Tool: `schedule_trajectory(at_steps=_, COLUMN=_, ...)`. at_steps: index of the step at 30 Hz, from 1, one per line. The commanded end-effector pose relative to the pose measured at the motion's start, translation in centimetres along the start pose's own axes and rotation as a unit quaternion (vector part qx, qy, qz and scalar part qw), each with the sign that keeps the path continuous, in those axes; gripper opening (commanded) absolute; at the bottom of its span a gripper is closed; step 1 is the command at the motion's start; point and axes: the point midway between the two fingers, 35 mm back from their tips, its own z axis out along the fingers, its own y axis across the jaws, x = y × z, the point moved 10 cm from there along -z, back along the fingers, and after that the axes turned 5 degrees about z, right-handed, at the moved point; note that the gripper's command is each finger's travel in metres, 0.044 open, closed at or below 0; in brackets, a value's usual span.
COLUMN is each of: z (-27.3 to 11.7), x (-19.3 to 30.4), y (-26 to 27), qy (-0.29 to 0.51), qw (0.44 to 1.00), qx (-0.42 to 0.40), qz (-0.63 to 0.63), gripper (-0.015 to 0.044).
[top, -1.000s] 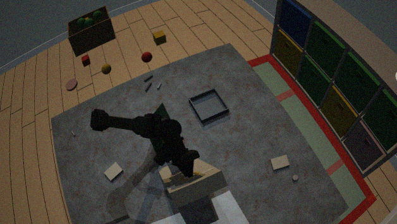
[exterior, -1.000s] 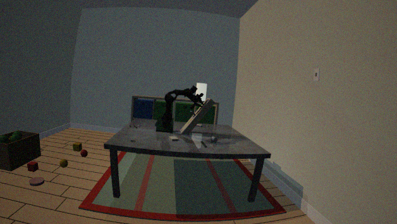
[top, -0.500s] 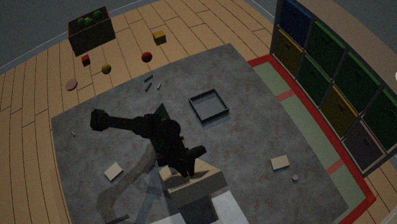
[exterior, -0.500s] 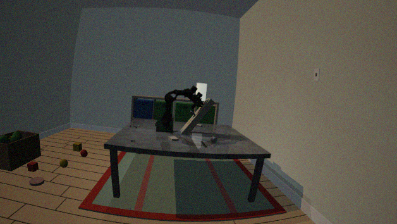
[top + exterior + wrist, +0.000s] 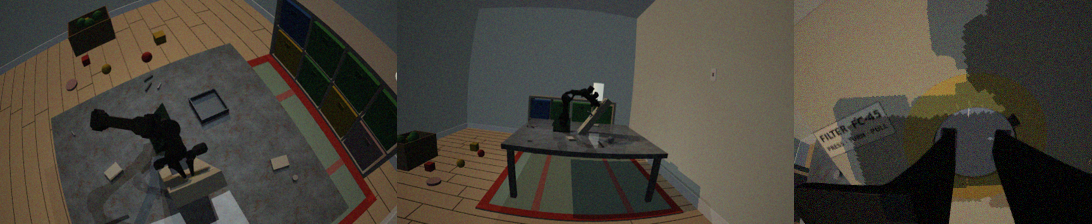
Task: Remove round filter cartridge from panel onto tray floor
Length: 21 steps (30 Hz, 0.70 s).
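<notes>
Presently the pincer (image 5: 189,176) (image 5: 598,105) (image 5: 972,136) is partly open, its fingers apart but closed on the round filter cartridge (image 5: 975,160), with a fingertip at either side of the grey-blue face. The cartridge sits within a yellow ring (image 5: 1031,120) on the service panel (image 5: 199,190) (image 5: 599,114) (image 5: 869,30); whether it is quite flush, I can't tell. A dark notch (image 5: 1014,120) shows just beside the face, and a label (image 5: 854,129) reading "FILTER FC-45" lies askew to one side.

The panel leans at a slant on the bench (image 5: 253,126) (image 5: 583,154), well in from its edges. Taking the edges as the exterior view has them, the square, low-walled tray (image 5: 214,117) stands well apart from the panel, toward the far left corner. The cartridge is not in it. One pale block (image 5: 113,171) (image 5: 570,138) lies between the panel and the near edge. Another pale block (image 5: 280,162) lies toward the far edge, near a small round piece (image 5: 294,178). Three short rods (image 5: 148,87) are grouped by the left edge, and a slim light piece (image 5: 73,133) lies near the near left corner.
</notes>
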Motion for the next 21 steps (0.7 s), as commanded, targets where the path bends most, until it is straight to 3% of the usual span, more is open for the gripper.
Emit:
schedule_trajectory(at_steps=1, z=1.62, x=-0.39, y=-0.11, qy=0.010, qw=0.998, qx=0.005, qz=-0.058, gripper=0.0000)
schedule_trajectory(at_steps=21, z=1.50, x=-0.39, y=-0.11, qy=0.012, qw=0.922, qx=0.001, qz=-0.387, gripper=0.0000)
